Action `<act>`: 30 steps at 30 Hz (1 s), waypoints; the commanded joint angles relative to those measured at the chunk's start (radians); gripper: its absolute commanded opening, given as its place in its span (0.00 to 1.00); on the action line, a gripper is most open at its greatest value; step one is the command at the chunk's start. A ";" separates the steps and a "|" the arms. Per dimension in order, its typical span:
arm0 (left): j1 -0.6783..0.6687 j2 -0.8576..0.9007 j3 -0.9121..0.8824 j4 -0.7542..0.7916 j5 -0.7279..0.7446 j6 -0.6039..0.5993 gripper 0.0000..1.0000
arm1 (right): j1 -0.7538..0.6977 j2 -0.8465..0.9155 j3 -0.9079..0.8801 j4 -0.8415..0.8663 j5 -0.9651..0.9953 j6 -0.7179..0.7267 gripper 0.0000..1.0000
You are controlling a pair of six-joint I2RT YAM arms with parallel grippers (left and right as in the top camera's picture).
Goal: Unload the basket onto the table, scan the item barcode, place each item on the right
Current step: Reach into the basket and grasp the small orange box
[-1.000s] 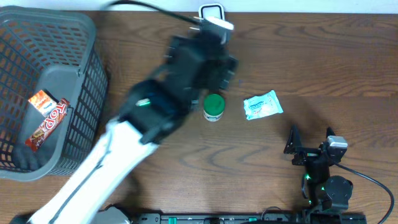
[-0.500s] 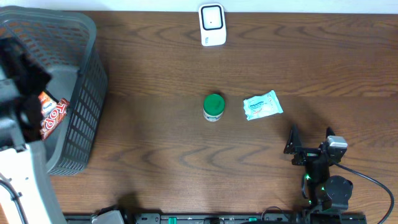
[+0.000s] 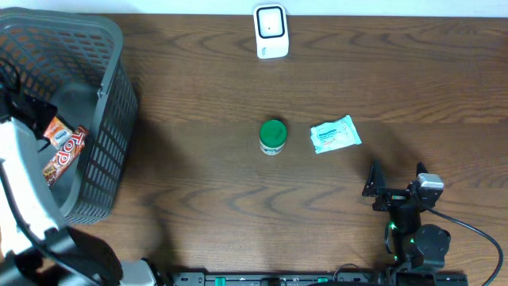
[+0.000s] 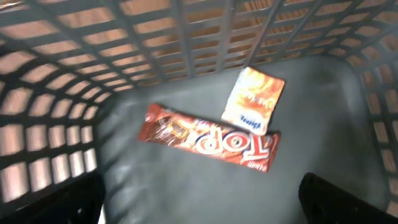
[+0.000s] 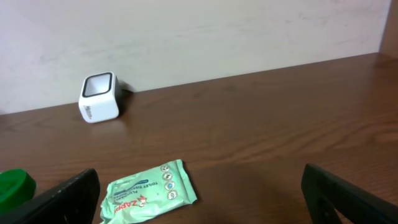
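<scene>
Overhead, I see the brown wooden tabletop (image 3: pixel 198 183) filling the frame, with a grey mesh basket (image 3: pixel 111 103) in its far left corner. My left arm (image 3: pixel 24 199), white-shelled, reaches up along the left edge and over the basket. The left wrist view looks straight down into the basket. The left claw (image 4: pixel 199 204) is spread wide there, its dark fingers (image 4: pixel 53 199) sitting at the two lower corners of the view with nothing pinched between them. It hangs above the basket floor, clear of what lies there.

The right arm (image 3: pixel 413 230) is parked near the front right corner of the tabletop. The right claw (image 5: pixel 205 199) is also spread wide and empty, facing the far edge.

On the basket floor lies a red-brown chocolate bar (image 4: pixel 211 142) with "TOP" in large letters, flat and slightly skewed. A pale green wipes packet (image 3: pixel 335 134) lies flat near the middle of the tabletop, a little right of centre, well ahead of the right claw. The white barcode scanner (image 3: pixel 271 31) stands at the far edge, about midway along it, well apart from everything else. A small jar with a green lid (image 3: pixel 273 137) stands upright just left of the wipes packet, close to it but not touching. The smallest item, an orange-and-white sachet (image 4: pixel 254 101), lies in the basket against the chocolate bar's upper edge, and I cannot tell whether it overlaps it.
</scene>
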 commanded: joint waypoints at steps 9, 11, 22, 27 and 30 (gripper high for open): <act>-0.036 0.092 -0.113 0.232 -0.131 0.024 0.98 | 0.005 -0.004 -0.002 -0.004 0.001 0.010 0.99; -0.044 0.092 -0.150 0.285 -0.130 0.025 0.98 | 0.005 -0.004 -0.002 -0.004 0.001 0.010 0.99; -0.047 0.206 -0.234 0.465 -0.126 0.025 0.98 | 0.005 -0.004 -0.002 -0.004 0.001 0.010 0.99; -0.047 0.285 -0.234 0.496 -0.125 0.024 0.98 | 0.005 -0.004 -0.002 -0.004 0.001 0.010 0.99; -0.047 0.326 -0.234 0.533 -0.125 0.025 0.98 | 0.005 -0.004 -0.002 -0.004 0.001 0.010 0.99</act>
